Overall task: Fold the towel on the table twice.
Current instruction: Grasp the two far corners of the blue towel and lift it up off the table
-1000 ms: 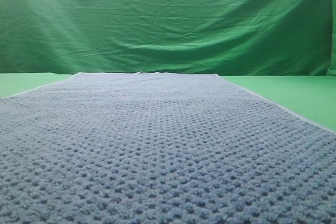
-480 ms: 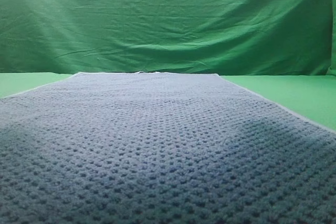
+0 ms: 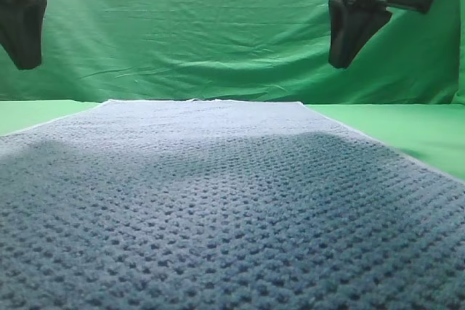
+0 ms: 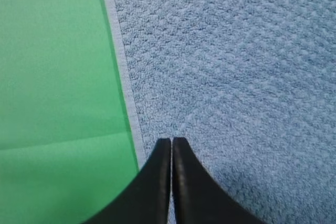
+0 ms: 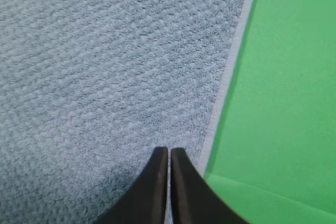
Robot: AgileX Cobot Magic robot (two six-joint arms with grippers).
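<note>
Exterior high view: the towel (image 3: pixel 232 201), a blue-grey waffle-weave cloth with a thin pale hem, lies spread flat and unfolded on the green desk (image 3: pixel 421 132), filling most of the foreground. The left gripper (image 3: pixel 25 63) hangs above the towel's left side and the right gripper (image 3: pixel 340 63) above its right side, both pointing down and well clear of the cloth, each casting a broad shadow on the weave beneath it. A wrinkled green backdrop cloth (image 3: pixel 203 27) hangs behind both.

Left wrist view: the left gripper (image 4: pixel 171 140) has its jaws pressed together with only a hairline seam between them, holding nothing. The towel (image 4: pixel 231 61) lies ahead and to the right of the jaws; its hem runs just to their left, with bare desk (image 4: pixel 52 77) beyond.

Right wrist view: the right gripper (image 5: pixel 168 149) likewise has its jaws closed and empty. The towel (image 5: pixel 105 61) lies ahead and to the left; its hem passes just to the right of the jaws, with bare desk (image 5: pixel 294 77) beyond.
</note>
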